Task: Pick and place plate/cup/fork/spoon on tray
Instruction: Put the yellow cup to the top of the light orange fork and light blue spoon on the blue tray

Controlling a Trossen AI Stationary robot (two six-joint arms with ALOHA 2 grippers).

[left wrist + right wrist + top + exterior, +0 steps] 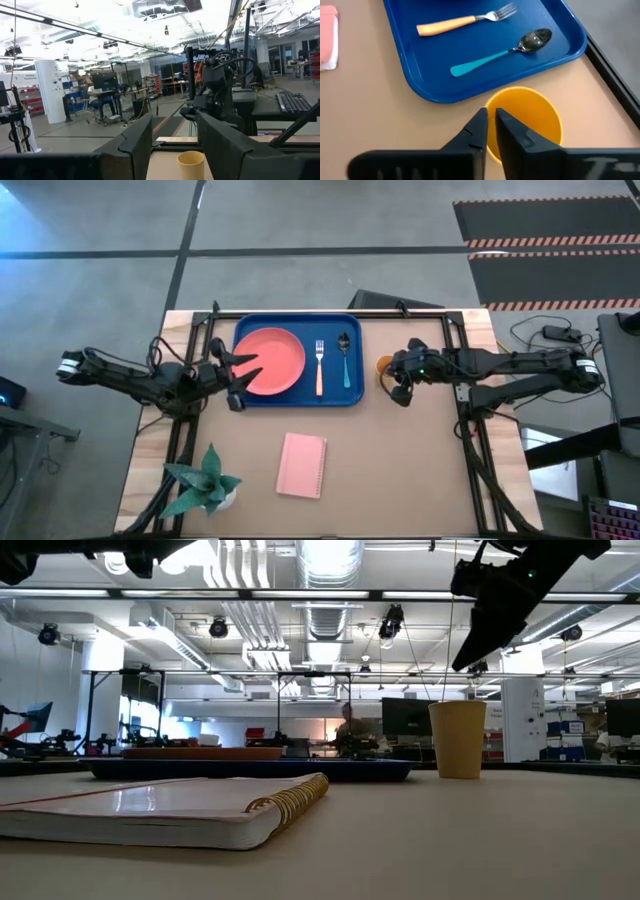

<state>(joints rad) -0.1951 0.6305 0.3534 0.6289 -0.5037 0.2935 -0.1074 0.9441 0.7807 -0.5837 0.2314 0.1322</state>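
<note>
The blue tray (350, 393) lies at the far middle of the table. On it lie the coral-pink plate (272, 361), the orange-handled fork (320, 367) and the blue-handled spoon (345, 360). The orange-yellow cup (384, 365) stands upright on the table just right of the tray (457, 739). My right gripper (491, 116) hangs above the cup (530, 120), fingers shut and clear of its rim. My left gripper (238, 380) is open and empty, raised over the tray's left edge beside the plate.
A pink spiral notebook (302, 465) lies on the table near the front middle. A potted plant (205, 485) stands at the front left. Dark frame rails (465, 410) run along both sides of the table.
</note>
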